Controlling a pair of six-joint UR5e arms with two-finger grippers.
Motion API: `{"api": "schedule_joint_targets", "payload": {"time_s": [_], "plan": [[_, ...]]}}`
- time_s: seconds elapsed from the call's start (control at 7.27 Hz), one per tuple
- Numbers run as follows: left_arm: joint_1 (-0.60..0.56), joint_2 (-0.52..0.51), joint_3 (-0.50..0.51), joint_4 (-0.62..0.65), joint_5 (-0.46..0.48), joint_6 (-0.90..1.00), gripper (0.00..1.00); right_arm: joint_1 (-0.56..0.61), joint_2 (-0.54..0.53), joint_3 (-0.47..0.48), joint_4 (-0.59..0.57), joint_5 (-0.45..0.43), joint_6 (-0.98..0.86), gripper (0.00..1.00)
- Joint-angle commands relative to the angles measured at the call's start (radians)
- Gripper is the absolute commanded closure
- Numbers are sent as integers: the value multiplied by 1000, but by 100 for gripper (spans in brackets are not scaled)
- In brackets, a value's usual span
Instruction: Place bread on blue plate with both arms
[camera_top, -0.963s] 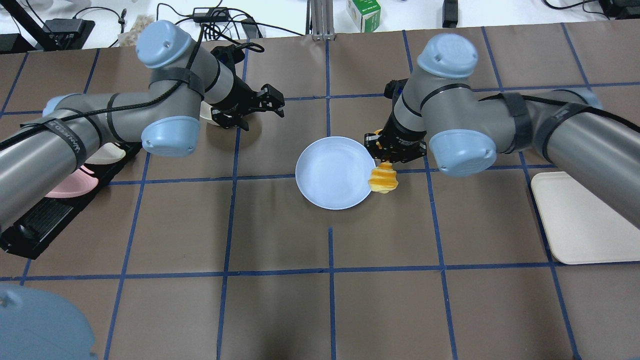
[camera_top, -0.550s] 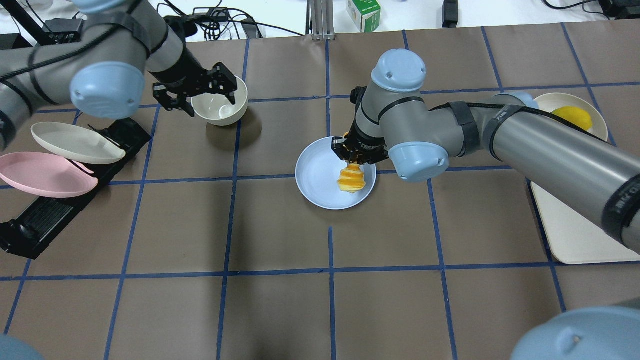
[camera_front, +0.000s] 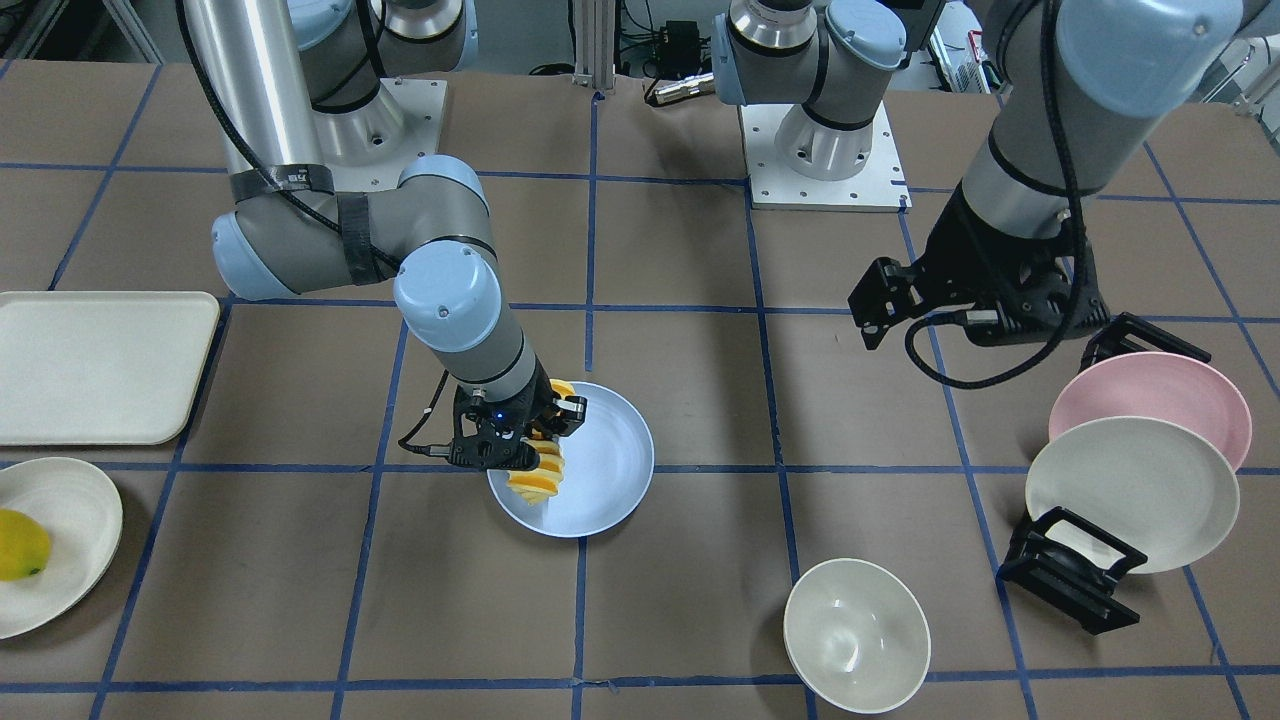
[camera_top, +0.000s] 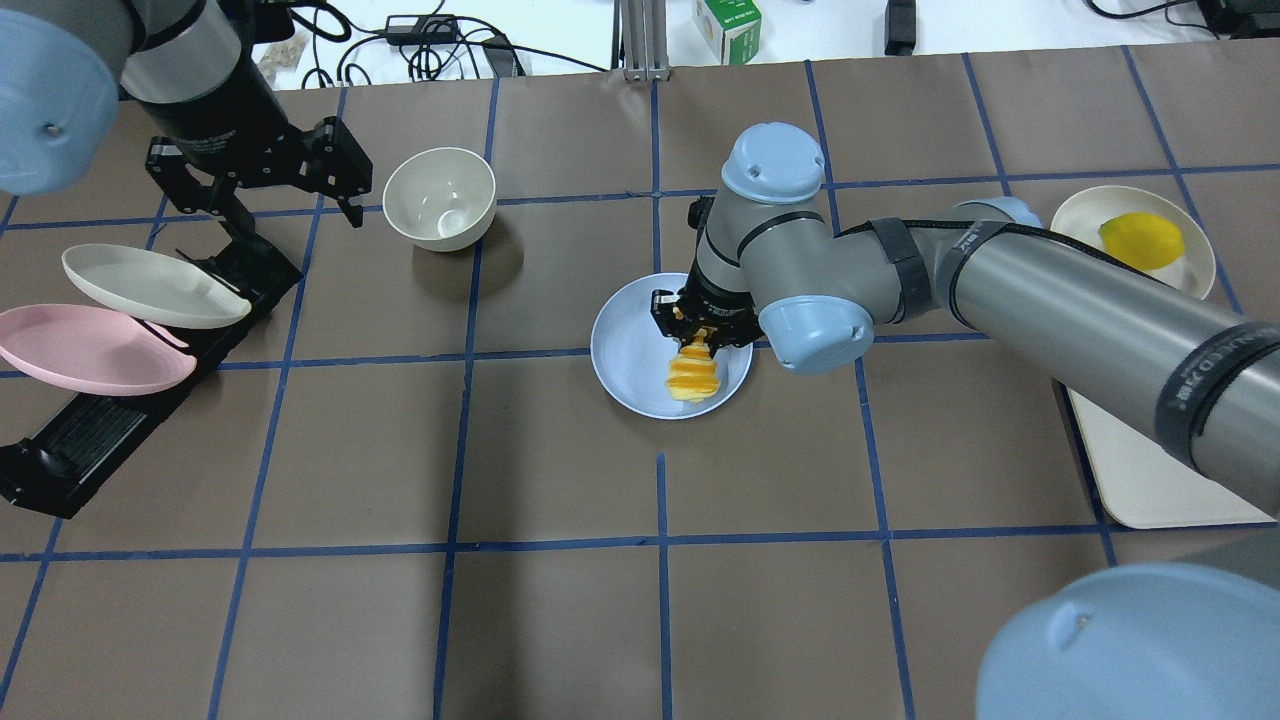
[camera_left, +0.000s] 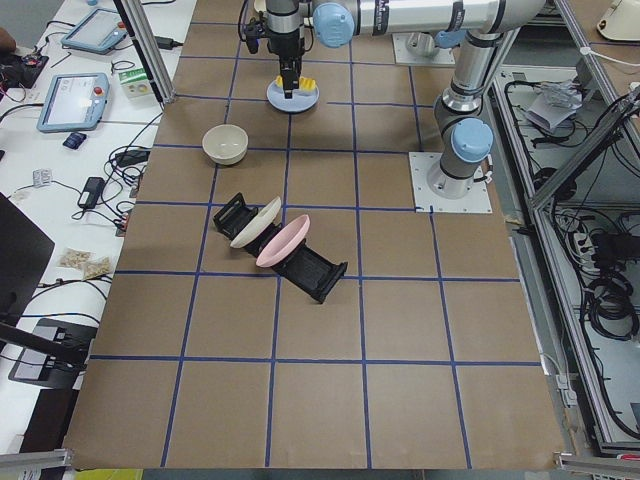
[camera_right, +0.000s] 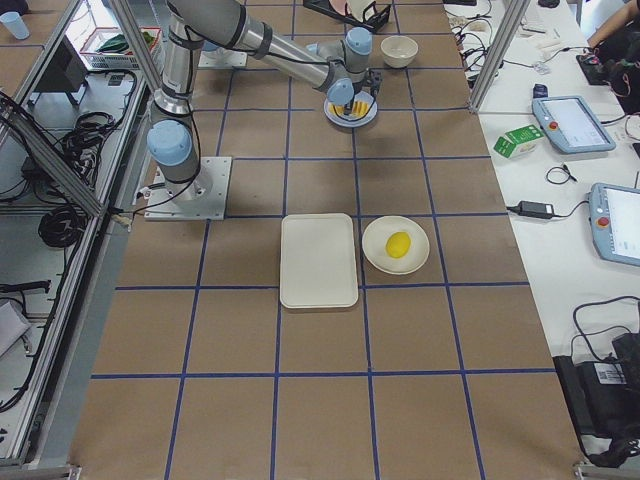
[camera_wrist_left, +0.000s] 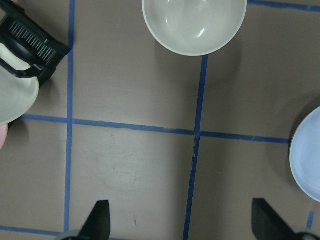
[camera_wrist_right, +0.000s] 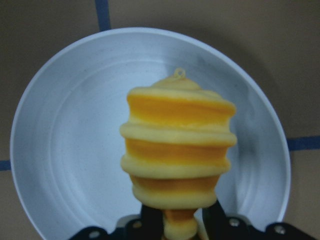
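My right gripper (camera_top: 700, 325) is shut on the middle of the bread (camera_top: 692, 375), an orange and pale yellow ridged loaf. The loaf hangs tilted over the right part of the blue plate (camera_top: 628, 345). I cannot tell whether its lower end touches the plate. The front view shows the same gripper (camera_front: 520, 440), bread (camera_front: 540, 472) and plate (camera_front: 612, 470). In the right wrist view the bread (camera_wrist_right: 177, 150) fills the middle over the plate (camera_wrist_right: 65, 150). My left gripper (camera_top: 285, 200) is open and empty, far to the left; in its wrist view the fingertips (camera_wrist_left: 100, 220) stand wide apart.
A white bowl (camera_top: 440, 200) stands between the left gripper and the plate. A black rack holds a pink plate (camera_top: 95, 350) and a cream plate (camera_top: 150, 285) at the left. A cream tray (camera_top: 1140, 470) and a lemon (camera_top: 1140, 240) on a cream plate are at the right.
My right gripper carried the bread leftward, from beside the blue plate's right rim to over the plate. My left arm swung left, away from the bowl toward the rack.
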Motion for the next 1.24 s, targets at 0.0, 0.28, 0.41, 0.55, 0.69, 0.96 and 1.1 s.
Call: {"api": "schedule_joint_targets", "payload": {"time_s": [0.0,0.28,0.41,0.55,0.69,0.96,1.1], "plan": [[-6,31,-5,-40,-10,8,0,23,3,-9,3,-4,7,0],[4,16,-3,-38,-2,8,0,14,-25,-38,27,-27,-10,0],[4,27,-3,-38,-5,8,0,-12,-70,-73,96,-34,-18,0],[4,28,-3,-38,-5,8,0,-63,-132,-125,239,-36,-95,0],[7,33,-3,-49,-5,8,0,-133,-192,-171,395,-53,-198,0],[1,42,-3,-58,-65,10,0,-209,-353,-192,554,-181,-380,0],[2,39,-5,-58,-59,10,0,-212,-434,-201,600,-183,-381,0]]}}
